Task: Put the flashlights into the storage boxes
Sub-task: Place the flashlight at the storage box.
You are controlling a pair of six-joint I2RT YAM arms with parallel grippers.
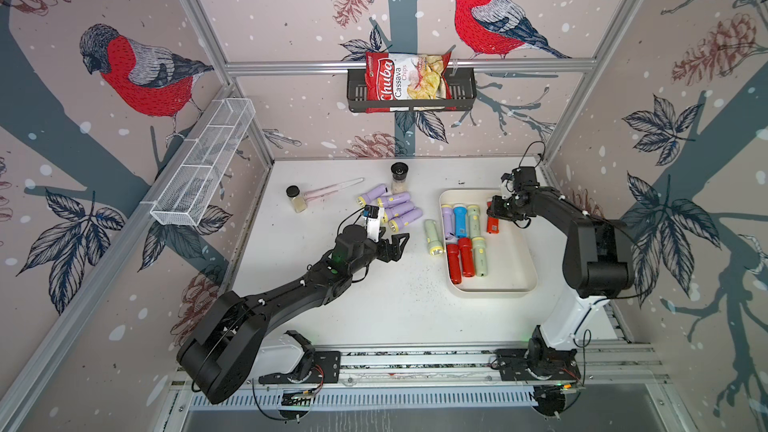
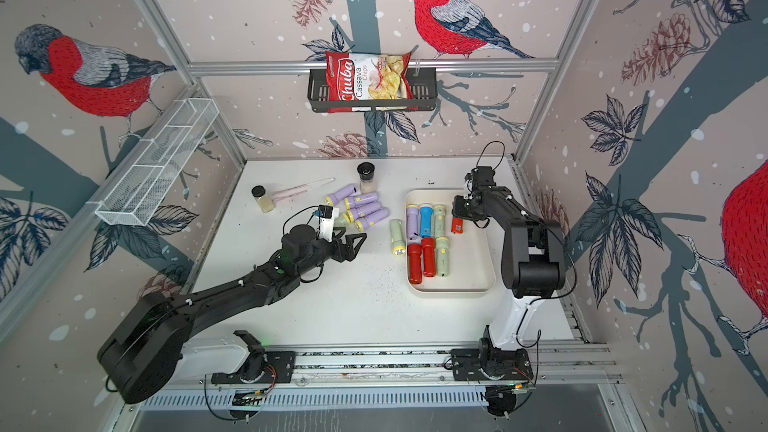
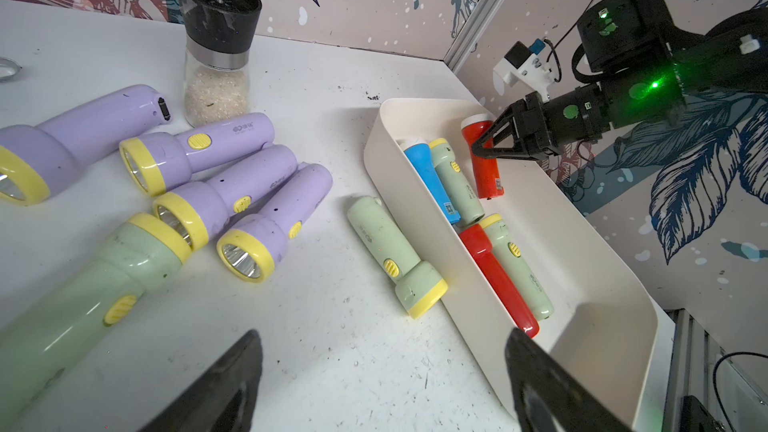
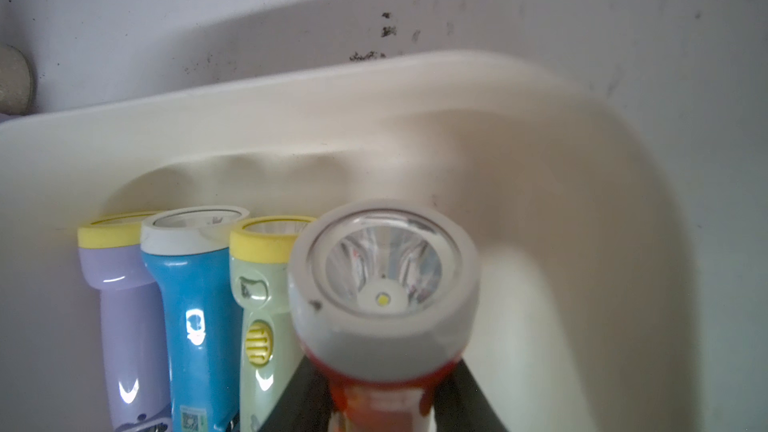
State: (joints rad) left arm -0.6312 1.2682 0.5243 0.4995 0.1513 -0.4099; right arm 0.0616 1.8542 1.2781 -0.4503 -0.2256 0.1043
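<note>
Obs., from the near edge outward.

Your left hand (image 1: pixel 398 243) is spread wide and empty, over bare worktop (image 1: pixel 374 309) about midway between the left and right edges. A large-looming green flashlight (image 3: pixel 104 284) lies just beside it.

Beyond, toward the right edge, a lone pale green flashlight (image 1: pixel 432 237) lies flat outside the tray (image 1: pixel 513 261). It is just beside the tray's left wall, head toward the near edge. Six flashlights lie in the tray in two rows.

Four lilac flashlights (image 1: pixel 401 209) are bunched and touching, toward the far edge.

At the tray's far end your right hand (image 3: pixel 484 151) pinches the red flashlight (image 4: pixel 382 284) across its barrel behind the head. Cannot tell whether it rests on the tray floor.

Handling (judgement): hollow plastic, so light and stiff. The glossy round barrels will likely slip and roll. Take each across the narrow barrel just behind the flared head, so the flare acts as a stop. Moderate squeeze. Peel from the outside of the lilac bunch, since neighbours may roll.
</note>
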